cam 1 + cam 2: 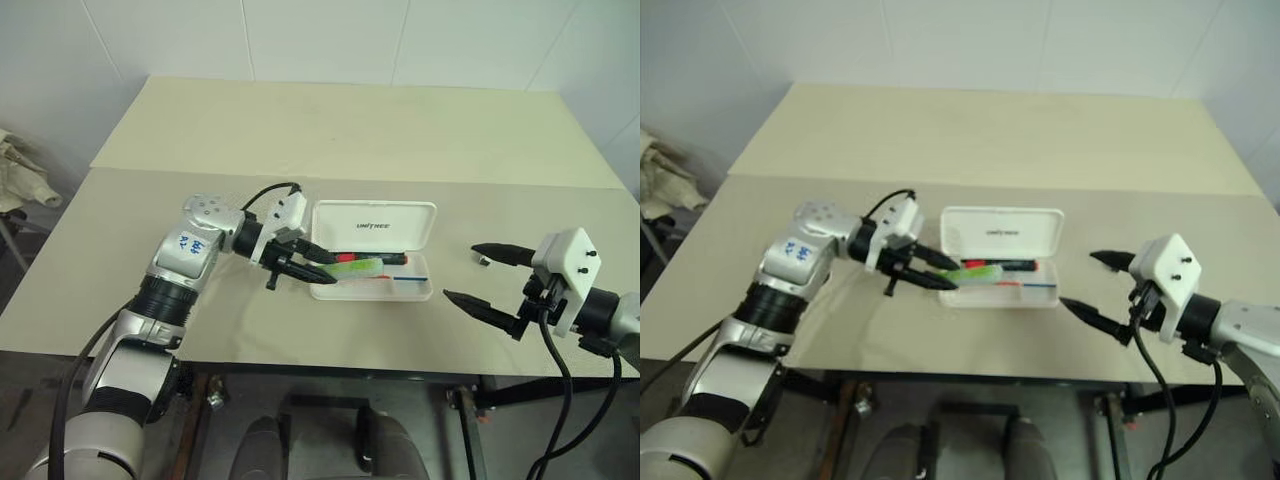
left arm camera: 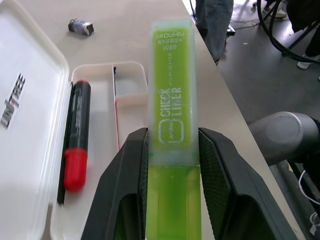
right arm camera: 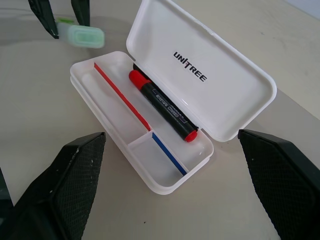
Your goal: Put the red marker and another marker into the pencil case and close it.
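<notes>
The white pencil case (image 1: 420,289) lies open on the table with its lid (image 3: 210,75) raised at the back. The red marker (image 3: 162,106), black with a red cap, rests in the tray's back compartment along the hinge. My left gripper (image 1: 330,268) is shut on another marker (image 2: 172,115), a light-green highlighter. It holds that marker roughly level at the case's left end, pointing along the tray and not resting in it. My right gripper (image 1: 460,271) stands open to the right of the case, with nothing between its fingers (image 3: 75,175).
A small dark and silver object (image 1: 483,259) lies on the table right of the case, near my right gripper's upper finger. The table's front edge (image 1: 330,362) runs just below both grippers. A second table surface (image 1: 360,125) extends behind.
</notes>
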